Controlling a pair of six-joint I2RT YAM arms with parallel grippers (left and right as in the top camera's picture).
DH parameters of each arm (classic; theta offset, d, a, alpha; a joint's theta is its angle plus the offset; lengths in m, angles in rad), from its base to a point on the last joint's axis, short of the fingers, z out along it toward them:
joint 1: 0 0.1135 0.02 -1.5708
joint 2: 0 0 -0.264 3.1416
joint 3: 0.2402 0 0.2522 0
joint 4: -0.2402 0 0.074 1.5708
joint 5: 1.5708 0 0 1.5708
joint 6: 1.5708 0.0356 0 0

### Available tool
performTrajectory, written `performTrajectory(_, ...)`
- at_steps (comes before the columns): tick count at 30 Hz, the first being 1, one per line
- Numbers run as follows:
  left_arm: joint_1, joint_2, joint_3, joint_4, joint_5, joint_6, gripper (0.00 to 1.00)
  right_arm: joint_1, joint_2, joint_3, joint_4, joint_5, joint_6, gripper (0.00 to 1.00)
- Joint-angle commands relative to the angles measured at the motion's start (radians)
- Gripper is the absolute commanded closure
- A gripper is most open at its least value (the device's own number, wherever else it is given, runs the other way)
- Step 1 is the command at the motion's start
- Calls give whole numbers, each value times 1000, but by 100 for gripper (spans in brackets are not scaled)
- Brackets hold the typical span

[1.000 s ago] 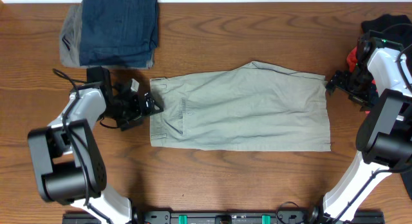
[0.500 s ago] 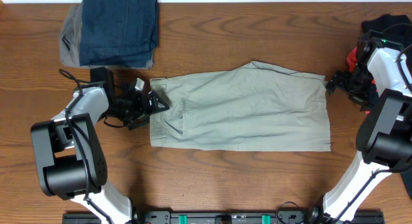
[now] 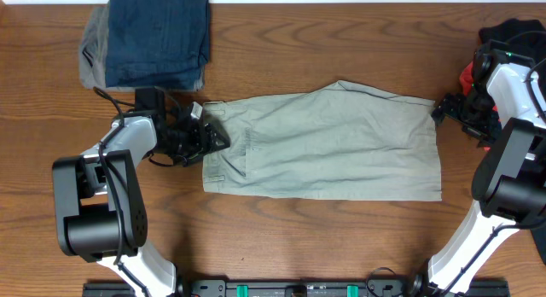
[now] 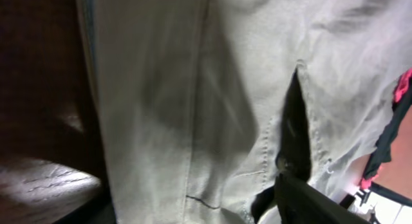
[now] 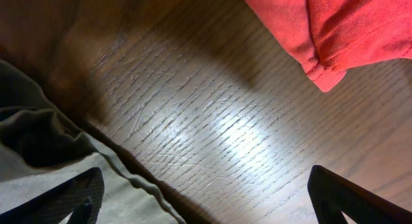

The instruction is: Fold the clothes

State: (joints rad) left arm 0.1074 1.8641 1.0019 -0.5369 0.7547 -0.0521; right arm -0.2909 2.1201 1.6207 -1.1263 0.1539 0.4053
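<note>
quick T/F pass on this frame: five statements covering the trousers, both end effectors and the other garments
1. The khaki trousers lie flat mid-table, waistband toward the left arm. True.
2. The right end effector is clamped on the trouser hem. False: its jaws stand wide apart over bare table beside the hem.
3. The blue jeans sit folded at the far left corner. True.
4. The red garment lies on top of the trousers. False: it lies apart from them, at the far right.
5. The left end effector is at the waistband end. True.
</note>
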Motion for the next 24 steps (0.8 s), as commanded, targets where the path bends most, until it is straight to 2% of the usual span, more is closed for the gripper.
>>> performTrajectory(1,-9,52,-36,-2,-89,-1,45,-3,1,15,1,10,-2,1)
performTrajectory(3,-9,52,-36,-3,-89,-11,54,-3,1,15,2,10,-2,1)
performTrajectory(8,-9,52,-36,-3,-85,-35,90,-3,1,15,2,10,-2,1)
performTrajectory(9,-9,52,-36,-3,-85,-37,94,-3,1,15,2,10,-2,1)
performTrajectory(17,-2,47,-21,-15,-91,-40,94,-3,1,15,2,10,-2,1)
performTrajectory(20,13,36,16,-68,-123,-46,94,-3,1,15,2,10,-2,1)
performTrajectory(24,34,11,97,-194,-236,-61,94,-3,1,15,2,10,-2,1)
